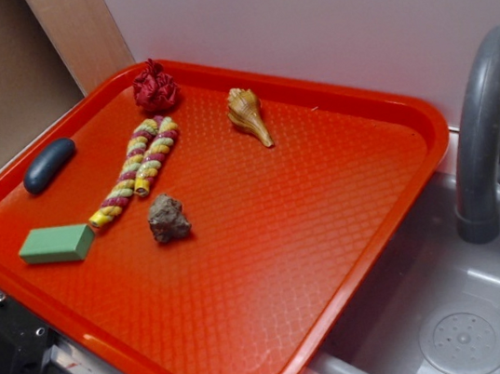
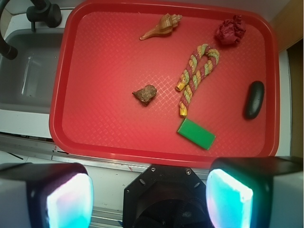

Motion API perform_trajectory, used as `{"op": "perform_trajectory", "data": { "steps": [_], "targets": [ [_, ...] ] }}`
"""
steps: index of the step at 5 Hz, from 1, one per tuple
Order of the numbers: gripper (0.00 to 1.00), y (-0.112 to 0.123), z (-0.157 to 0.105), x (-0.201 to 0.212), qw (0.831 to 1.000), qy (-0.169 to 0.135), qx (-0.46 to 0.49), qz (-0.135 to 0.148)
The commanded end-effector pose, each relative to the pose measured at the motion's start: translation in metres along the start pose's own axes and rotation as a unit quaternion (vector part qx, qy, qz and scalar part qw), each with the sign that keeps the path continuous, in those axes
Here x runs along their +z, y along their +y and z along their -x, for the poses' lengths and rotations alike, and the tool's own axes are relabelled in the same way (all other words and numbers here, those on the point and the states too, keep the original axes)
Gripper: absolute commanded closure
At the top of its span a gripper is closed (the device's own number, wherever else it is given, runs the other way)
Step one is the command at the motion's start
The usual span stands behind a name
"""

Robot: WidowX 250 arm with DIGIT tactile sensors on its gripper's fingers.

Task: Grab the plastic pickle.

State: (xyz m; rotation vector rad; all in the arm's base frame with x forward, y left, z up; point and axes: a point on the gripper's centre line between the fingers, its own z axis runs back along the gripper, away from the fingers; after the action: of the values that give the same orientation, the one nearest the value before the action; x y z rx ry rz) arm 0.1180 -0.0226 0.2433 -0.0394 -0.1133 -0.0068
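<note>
The plastic pickle (image 1: 49, 164) is a dark blue-grey capsule lying at the far left of the red tray (image 1: 272, 268). In the wrist view the pickle (image 2: 254, 99) lies near the tray's right rim (image 2: 271, 95). My gripper (image 2: 149, 197) is open and empty, high above the counter just outside the tray's near edge. Its two pads (image 2: 70, 204) glow cyan at the bottom of the wrist view, wide apart. The gripper does not show in the exterior view.
On the tray lie a green block (image 1: 56, 244), a grey-brown rock (image 1: 168, 218), a braided rope (image 1: 139, 166), a red cloth ball (image 1: 156, 88) and a seashell (image 1: 249, 115). A sink (image 1: 459, 325) with a grey faucet (image 1: 484, 114) is at the right. The black robot base (image 2: 166, 197) is below the gripper.
</note>
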Motion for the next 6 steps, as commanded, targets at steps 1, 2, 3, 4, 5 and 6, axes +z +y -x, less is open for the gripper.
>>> {"op": "perform_trajectory", "data": {
  "steps": [1,2,3,4,5,6],
  "targets": [
    [0.00,0.000,0.000,0.000,1.000,0.000,0.000,0.000],
    [0.00,0.017,-0.031,-0.001,0.999,-0.038,0.016,-0.003],
    [0.00,0.054,-0.071,-0.004,0.996,-0.072,0.042,-0.023],
    [0.00,0.076,-0.089,-0.008,0.994,-0.088,0.051,-0.040],
    [0.00,0.124,-0.099,-0.036,0.990,-0.083,0.085,-0.070],
    [0.00,0.150,-0.092,-0.065,0.990,-0.060,0.091,-0.092]
  ]
}}
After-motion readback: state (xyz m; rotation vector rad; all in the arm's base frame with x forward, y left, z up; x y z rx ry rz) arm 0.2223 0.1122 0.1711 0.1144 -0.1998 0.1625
